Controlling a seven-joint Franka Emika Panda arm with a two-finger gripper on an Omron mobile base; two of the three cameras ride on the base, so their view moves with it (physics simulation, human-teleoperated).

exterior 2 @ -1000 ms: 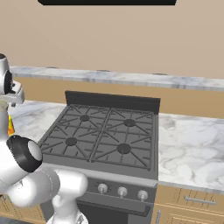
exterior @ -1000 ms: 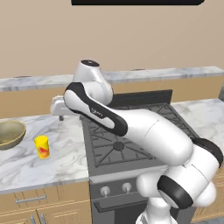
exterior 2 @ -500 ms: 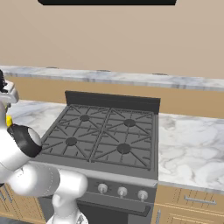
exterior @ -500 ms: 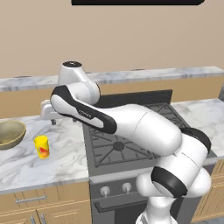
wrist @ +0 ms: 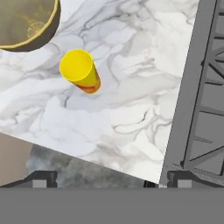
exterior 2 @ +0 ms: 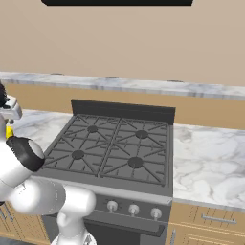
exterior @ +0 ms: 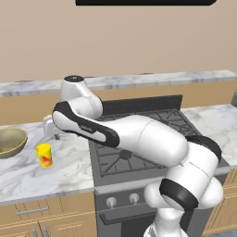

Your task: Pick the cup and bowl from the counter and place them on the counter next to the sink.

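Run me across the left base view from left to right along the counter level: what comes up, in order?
bowl → cup → gripper, open, just above and behind the cup → black gas stove top → marble counter on the far side of the stove

Bowl (exterior: 10, 141): cut by the left edge in left base view; in hand view, cropped by the top-left corner. Cup (exterior 2: 9, 131): a yellow sliver in right base view, mostly hidden behind the arm. End effector (exterior: 47, 127): open, fingers visible in hand view.
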